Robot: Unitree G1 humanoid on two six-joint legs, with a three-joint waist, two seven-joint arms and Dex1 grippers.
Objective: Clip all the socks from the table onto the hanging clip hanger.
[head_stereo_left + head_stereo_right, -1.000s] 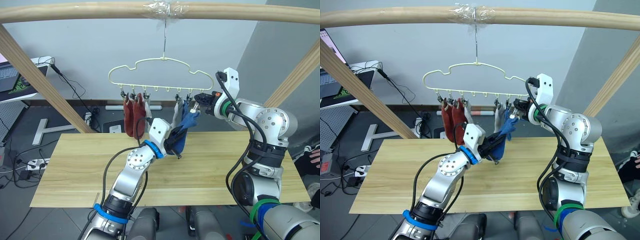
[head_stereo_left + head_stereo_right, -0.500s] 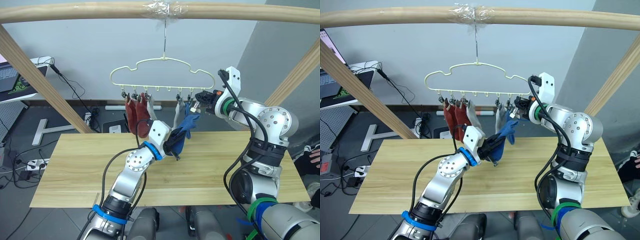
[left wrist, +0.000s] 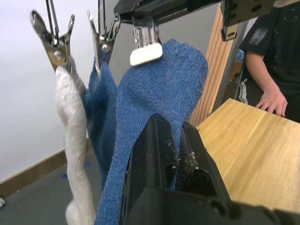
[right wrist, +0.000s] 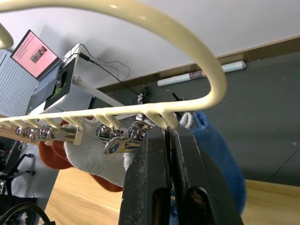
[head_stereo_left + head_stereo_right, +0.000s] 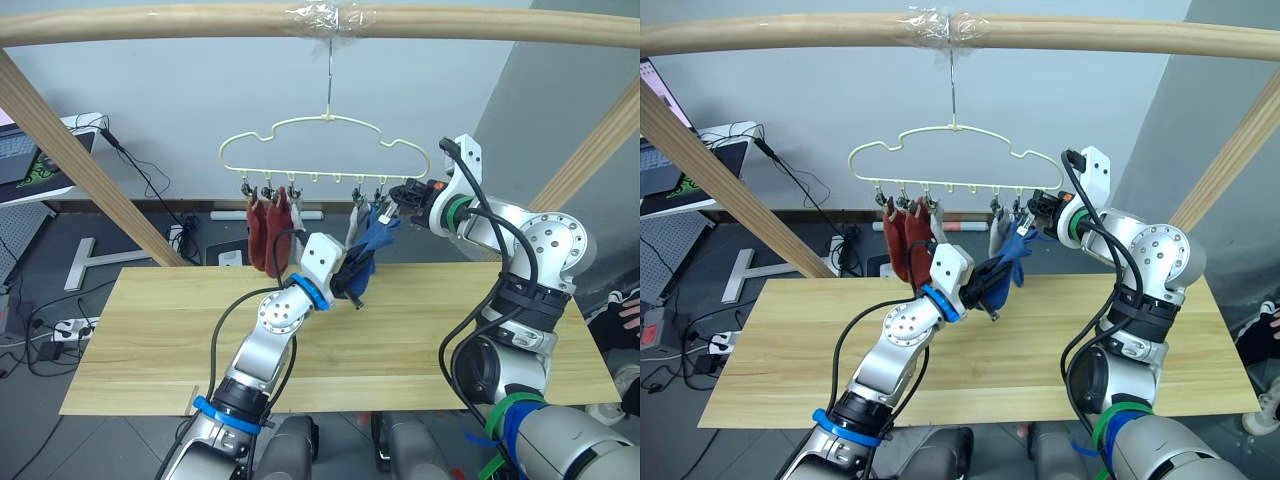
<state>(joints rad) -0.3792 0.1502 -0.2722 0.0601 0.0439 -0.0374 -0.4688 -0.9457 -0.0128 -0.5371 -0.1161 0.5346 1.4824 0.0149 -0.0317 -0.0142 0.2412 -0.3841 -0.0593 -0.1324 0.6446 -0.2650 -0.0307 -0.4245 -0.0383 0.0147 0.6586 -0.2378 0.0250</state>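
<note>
No writing can be read on anything here. The clip hanger (image 5: 325, 150) is thin pale yellow-green wire with a wavy top, its hook caught on a thick wooden pole (image 5: 200, 20) wrapped in clear tape; its long axis runs level, from nine to three o'clock. Small shiny metal clips (image 3: 54, 40) hang in a row beneath it. At the nine o'clock end two rust red socks (image 5: 266, 232) dangle straight down, long axis upright, with a light grey sock (image 5: 942, 232) just beside them. Toward three o'clock another light grey sock (image 3: 75, 140), fuzzy and limp, hangs from a clip, and a blue sock (image 3: 101, 122) hangs from the next one. A second blue sock (image 3: 159, 101), of coarse knit, stands upright with its rounded end up, just below the last clip (image 3: 145, 44), which has a white pad at its tip. The left end effector (image 5: 352, 279) is clenched on this sock's lower part, holding it above the light wooden plank desk (image 5: 150, 340). The right end effector (image 5: 401, 195) is pinched tight at the hanger's three o'clock end, its black fingers (image 4: 152, 178) closed around that last clip where it hangs from the wire. A person (image 3: 269, 56) in a dark top stands past the desk's far end.
</note>
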